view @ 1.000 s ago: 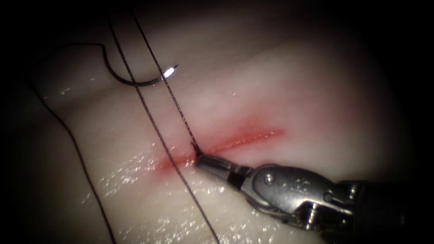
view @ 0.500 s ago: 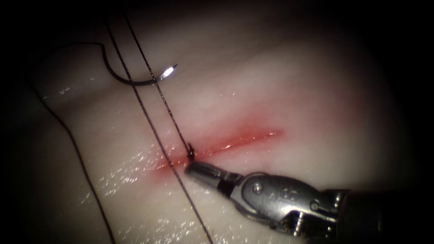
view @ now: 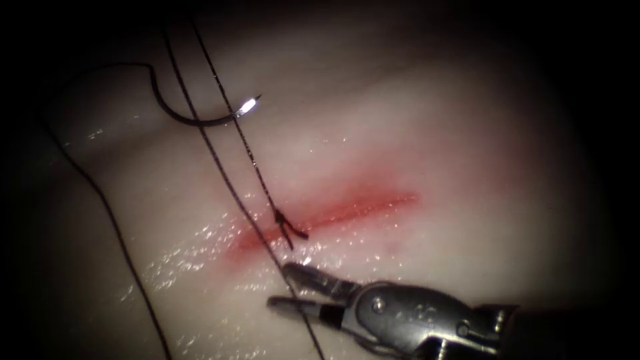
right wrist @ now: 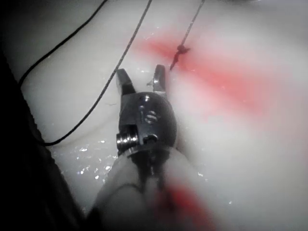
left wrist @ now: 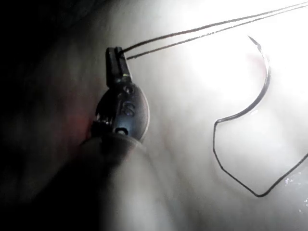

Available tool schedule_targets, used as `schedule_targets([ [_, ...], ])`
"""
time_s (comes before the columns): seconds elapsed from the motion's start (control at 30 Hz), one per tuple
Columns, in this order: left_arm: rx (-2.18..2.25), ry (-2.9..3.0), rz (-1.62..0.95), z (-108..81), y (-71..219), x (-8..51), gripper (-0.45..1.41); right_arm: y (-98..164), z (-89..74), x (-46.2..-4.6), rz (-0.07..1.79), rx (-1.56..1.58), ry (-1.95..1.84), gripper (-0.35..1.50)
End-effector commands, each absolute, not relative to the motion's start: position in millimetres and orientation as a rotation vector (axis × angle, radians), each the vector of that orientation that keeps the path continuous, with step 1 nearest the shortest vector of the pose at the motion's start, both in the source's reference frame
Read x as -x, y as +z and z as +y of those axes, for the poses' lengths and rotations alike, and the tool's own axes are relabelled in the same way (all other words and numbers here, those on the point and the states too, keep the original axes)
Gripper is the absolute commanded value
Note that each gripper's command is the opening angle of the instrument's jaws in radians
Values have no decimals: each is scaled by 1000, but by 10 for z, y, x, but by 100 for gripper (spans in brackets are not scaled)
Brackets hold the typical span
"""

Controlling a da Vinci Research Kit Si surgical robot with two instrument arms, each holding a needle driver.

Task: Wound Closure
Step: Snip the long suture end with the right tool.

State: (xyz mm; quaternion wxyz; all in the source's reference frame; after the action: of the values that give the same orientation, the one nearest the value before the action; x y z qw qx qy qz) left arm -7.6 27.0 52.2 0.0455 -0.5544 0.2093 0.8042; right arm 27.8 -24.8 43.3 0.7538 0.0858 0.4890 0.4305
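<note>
While your left tool (left wrist: 115, 60) pinched both thread (view: 220, 160) strands, your right fingers (view: 297, 288) had released the knot (view: 285, 227), spread empty; needle (view: 193, 113) lay free left of the cut (view: 347, 210).

Your left tool (left wrist: 118, 58) is sitting w/ jaws closed, clamping two strands of thread (left wrist: 202, 33) at the tip. Both strands are running off taut, side by side, away from the jaws across the pale tissue (left wrist: 183, 125). Needle (left wrist: 260, 91) is lying free on the tissue, well apart from your tool, not gripped; can't tell if any of it is in the tissue. More thread is trailing from its end in a loose loop.
</note>
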Motion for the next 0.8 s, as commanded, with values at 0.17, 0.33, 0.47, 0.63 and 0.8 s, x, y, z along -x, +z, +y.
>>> schedule_targets([
  [0.17, 1804, 2423, 573, 240, 492, 98, -45, 414, -219, -268, 1045, -91, 1060, 98],
  [0.33, 1906, 2340, 505, 225, 422, 101, -45, 402, -209, -260, 1059, -98, 1082, 110],
  [0.47, 1971, 2301, 500, 214, 373, 104, -45, 393, -195, -264, 1027, -111, 1084, 110],
  [0.63, 2039, 2267, 509, 199, 332, 116, -45, 395, -173, -282, 985, -139, 1085, 111],
  [0.8, 2068, 2253, 532, 193, 316, 128, -45, 412, -163, -301, 974, -115, 1034, 113],
])
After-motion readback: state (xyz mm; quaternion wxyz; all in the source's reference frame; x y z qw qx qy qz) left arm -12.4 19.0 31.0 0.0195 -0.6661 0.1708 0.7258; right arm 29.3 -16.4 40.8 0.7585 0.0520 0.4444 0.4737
